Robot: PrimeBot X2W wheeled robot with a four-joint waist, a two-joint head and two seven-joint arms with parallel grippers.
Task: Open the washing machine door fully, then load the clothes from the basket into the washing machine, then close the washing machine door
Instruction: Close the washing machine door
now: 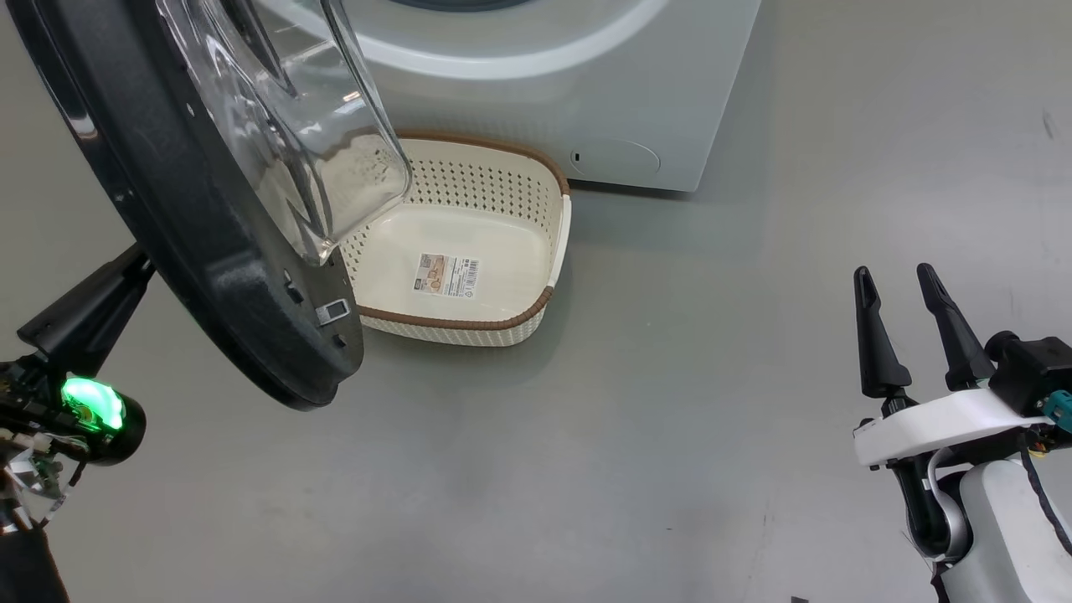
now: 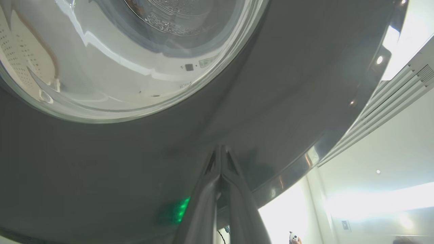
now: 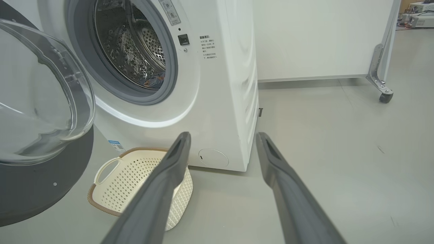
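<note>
Resting clenched, tips against the black outer face of the door point(image 2: 288, 101), the left pincer point(image 2: 221, 150) grasps nothing. That door stands swung out from the washer point(image 1: 544, 84), its glass bowl over the basket point(image 1: 469, 321) on the floor point(image 1: 670, 419). Blue clothes point(image 3: 154, 81) show in the drum. The right pincer point(image 1: 894, 275) hangs released, well apart.

The washing machine door point(image 1: 193, 218) is standing swung wide open, its black rim and clear glass bowl overlapping the left part of the basket point(image 1: 469, 322) in the head view. The cream perforated basket is sitting upright on the floor just before the white washing machine point(image 1: 544, 92), its bare bottom showing a barcode sticker. A patch of blue clothes point(image 3: 154, 81) is lying low in the steel drum.
</note>
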